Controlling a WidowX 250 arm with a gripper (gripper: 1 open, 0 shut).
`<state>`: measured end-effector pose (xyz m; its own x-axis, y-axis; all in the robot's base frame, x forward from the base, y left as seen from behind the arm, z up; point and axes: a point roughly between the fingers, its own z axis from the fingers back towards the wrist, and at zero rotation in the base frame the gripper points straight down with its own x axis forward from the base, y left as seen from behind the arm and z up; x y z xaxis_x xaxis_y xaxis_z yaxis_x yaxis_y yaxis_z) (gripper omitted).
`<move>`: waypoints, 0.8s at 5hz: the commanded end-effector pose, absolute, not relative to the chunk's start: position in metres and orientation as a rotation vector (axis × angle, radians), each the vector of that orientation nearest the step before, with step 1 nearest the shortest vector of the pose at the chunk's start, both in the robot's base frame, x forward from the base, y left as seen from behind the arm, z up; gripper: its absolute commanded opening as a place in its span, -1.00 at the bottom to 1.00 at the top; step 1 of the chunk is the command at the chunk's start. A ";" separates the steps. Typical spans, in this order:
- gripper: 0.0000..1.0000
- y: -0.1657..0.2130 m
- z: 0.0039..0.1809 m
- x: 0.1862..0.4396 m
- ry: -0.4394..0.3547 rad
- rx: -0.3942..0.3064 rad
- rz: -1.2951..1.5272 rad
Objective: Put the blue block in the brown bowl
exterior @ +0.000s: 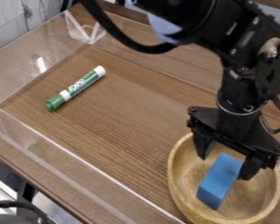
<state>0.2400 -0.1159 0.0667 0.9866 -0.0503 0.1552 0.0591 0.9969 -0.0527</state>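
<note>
The blue matte block point(220, 181) is in my round brown wooden bowl point(175, 179). My black pincer point(230, 157) looks open; next, lift away.

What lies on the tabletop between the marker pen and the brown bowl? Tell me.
Just bare wooden tabletop between the marker pen and the brown bowl, seen in the camera view.

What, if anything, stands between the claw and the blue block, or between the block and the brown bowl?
Nothing visible stands in the way: the open claw is just above the blue block, and the block already lies inside the brown bowl.
</note>
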 end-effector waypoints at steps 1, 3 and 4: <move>1.00 -0.117 0.092 0.252 -0.224 -0.096 -0.040; 1.00 -0.110 0.104 0.257 -0.228 -0.104 -0.032; 1.00 -0.098 0.117 0.266 -0.238 -0.099 -0.024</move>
